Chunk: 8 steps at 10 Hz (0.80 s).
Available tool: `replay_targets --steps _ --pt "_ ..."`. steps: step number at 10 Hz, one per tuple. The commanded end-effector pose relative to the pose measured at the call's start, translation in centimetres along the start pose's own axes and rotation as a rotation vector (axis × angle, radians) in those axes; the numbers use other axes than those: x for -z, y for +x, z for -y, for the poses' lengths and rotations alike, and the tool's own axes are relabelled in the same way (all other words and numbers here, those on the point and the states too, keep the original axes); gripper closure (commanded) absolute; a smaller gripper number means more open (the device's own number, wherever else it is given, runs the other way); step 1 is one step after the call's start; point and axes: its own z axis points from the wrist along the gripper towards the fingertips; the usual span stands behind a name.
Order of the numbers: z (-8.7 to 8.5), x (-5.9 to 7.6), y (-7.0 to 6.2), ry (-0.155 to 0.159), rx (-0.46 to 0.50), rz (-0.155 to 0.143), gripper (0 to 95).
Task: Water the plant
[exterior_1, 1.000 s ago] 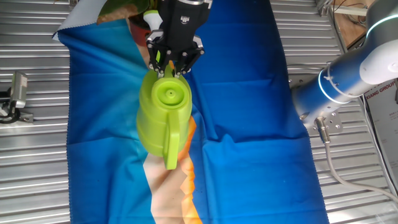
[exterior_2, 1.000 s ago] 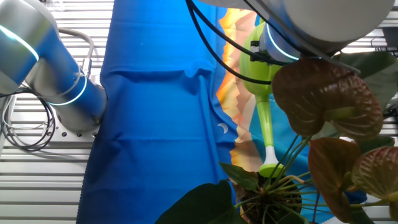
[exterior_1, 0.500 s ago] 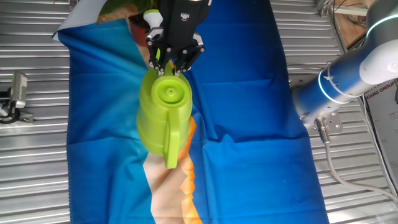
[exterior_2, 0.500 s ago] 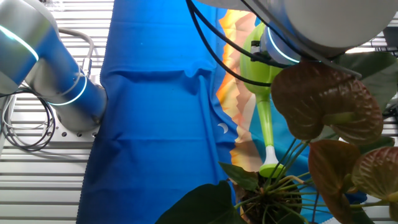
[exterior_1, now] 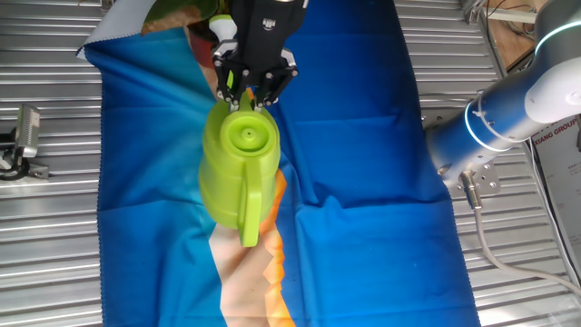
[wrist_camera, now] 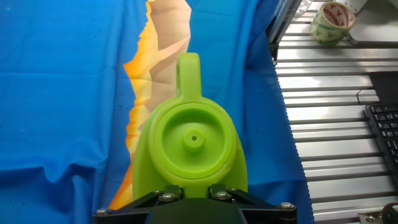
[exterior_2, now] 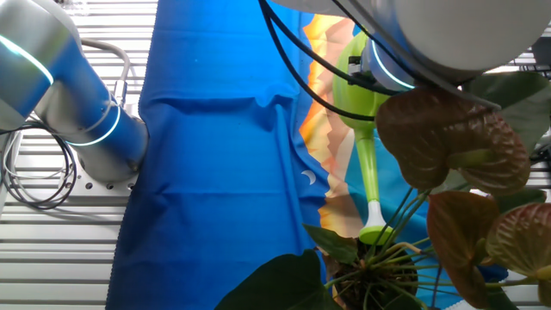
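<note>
Over blue cloth (exterior_1: 363, 136), gripper (exterior_1: 245, 95) clamping watering can (exterior_1: 238, 173)

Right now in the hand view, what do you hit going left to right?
Blue cloth → orange-and-cream pattern strip → lime-green watering can → slatted metal table → tape roll → keyboard at the right edge.

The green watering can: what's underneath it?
Under the watering can lies a blue cloth with an orange and cream panel. The can's own body covers whatever is directly beneath it.
</note>
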Motion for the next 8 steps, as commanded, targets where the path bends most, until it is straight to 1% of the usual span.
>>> replay_targets --steps 1,8 --pt "-0.01 0.12 -0.05 0.001 0.002 0.003 95.0" --pt "-0.11 0.44 0.10 0.004 -0.006 0.036 95.0"
